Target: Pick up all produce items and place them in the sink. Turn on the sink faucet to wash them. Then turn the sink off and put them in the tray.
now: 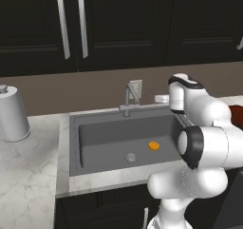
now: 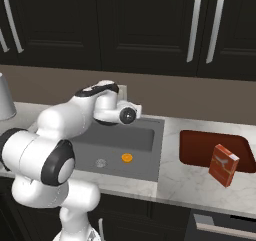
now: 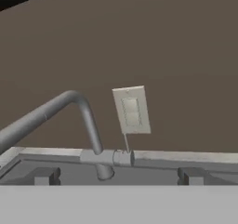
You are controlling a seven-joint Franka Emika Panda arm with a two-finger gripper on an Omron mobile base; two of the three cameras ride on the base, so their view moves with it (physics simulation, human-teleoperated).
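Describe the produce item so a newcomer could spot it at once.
Find the large dark grey sink set in the marble counter. On its floor, just right of the round metal drain, lies the produce item, small, roundish and the only bright orange thing in the basin.

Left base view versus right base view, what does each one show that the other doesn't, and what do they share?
The left base view alone shows the sink faucet and the white wall outlet plate behind it. The right base view alone shows the whole dark red tray right of the sink, with a small red box leaning at its near edge. Both share the sink, the orange produce item lying inside near the drain, the dark cabinets, a grey cylindrical canister on the marble counter to the left and the white arm.
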